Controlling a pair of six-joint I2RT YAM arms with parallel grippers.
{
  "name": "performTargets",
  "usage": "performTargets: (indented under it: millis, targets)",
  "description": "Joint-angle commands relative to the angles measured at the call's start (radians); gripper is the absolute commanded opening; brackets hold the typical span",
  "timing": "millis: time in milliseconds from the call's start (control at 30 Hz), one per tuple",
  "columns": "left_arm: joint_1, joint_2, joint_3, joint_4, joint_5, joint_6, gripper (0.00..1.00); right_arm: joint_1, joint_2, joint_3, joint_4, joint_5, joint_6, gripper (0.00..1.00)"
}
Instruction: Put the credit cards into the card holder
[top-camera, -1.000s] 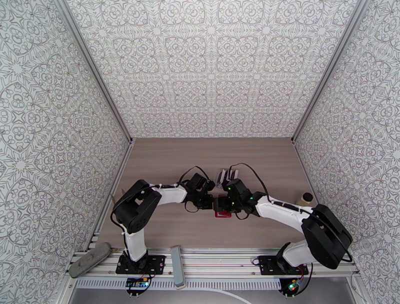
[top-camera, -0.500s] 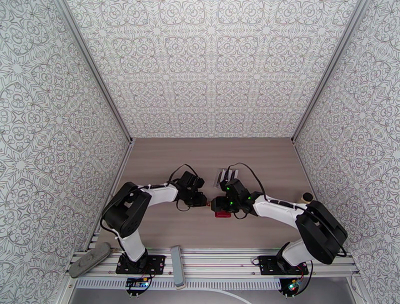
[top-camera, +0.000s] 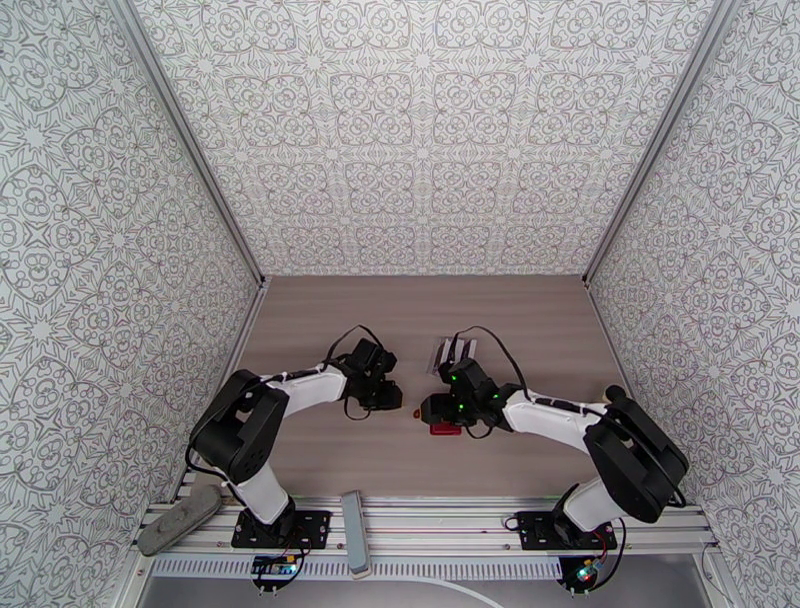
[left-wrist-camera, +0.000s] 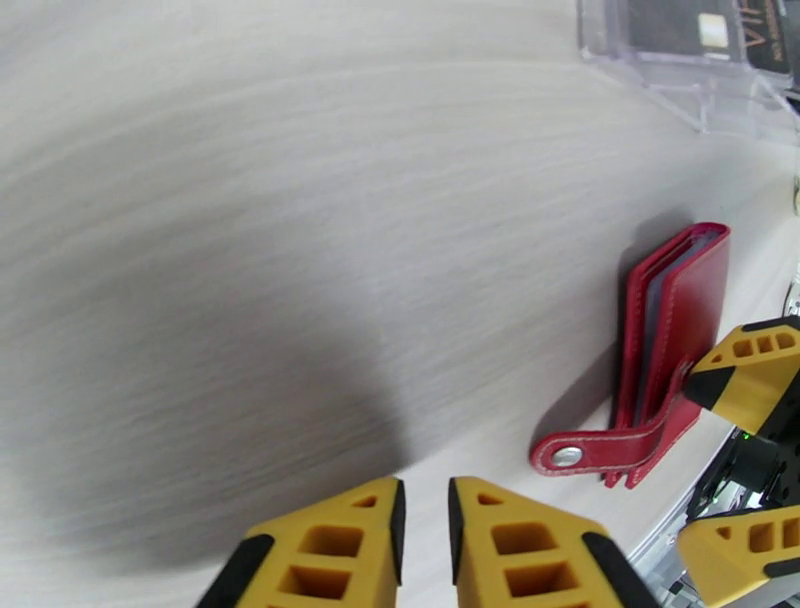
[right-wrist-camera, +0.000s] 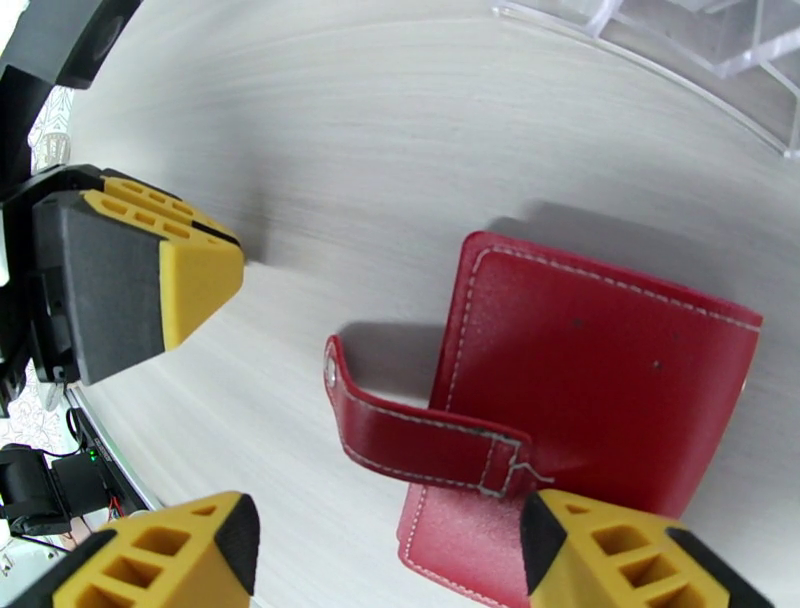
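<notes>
The card holder (top-camera: 446, 428) is a red wallet lying closed on the wooden table, its snap tab (right-wrist-camera: 400, 430) unfastened and curling out to the left. My right gripper (right-wrist-camera: 385, 560) is open just over it, one finger (right-wrist-camera: 620, 560) at the wallet's near corner. My left gripper (left-wrist-camera: 425, 540) is shut on nothing and sits a short way left of the wallet (left-wrist-camera: 680, 330). The credit cards (top-camera: 455, 352) stand in a clear plastic rack behind the wallet; a black card (left-wrist-camera: 690, 30) shows in it.
A grey bar (top-camera: 352, 515) and a grey oblong object (top-camera: 180, 518) lie on the near rail. A beige cylinder (top-camera: 612, 397) stands at the table's right edge. Patterned walls close in the left, right and back sides.
My left arm has drawn back to the left, away from the wallet it was right beside. The right gripper has stayed over the wallet, still open.
</notes>
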Motion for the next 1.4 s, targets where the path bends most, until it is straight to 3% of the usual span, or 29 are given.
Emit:
performTargets:
  millis: [0,433,667,967,1367]
  targets:
    - [-0.013,-0.019,0.054,-0.018,0.009,0.005,0.21,0.010,-0.050,0.020,-0.042,-0.005,-0.009,0.73]
    - [-0.076,0.014,0.207,-0.070,0.027,0.000,0.22,-0.003,-0.216,0.050,-0.182,0.091,-0.035,0.73]
    - [-0.147,0.053,0.266,-0.073,0.028,-0.013,0.22,-0.085,-0.276,-0.005,-0.224,0.106,-0.045,0.73]
    - [-0.221,0.103,0.310,-0.075,0.026,-0.028,0.22,-0.189,-0.304,-0.099,-0.173,0.055,-0.024,0.70]
    - [-0.271,0.146,0.288,-0.063,0.032,-0.031,0.22,-0.211,-0.263,-0.166,-0.065,0.010,0.013,0.70]
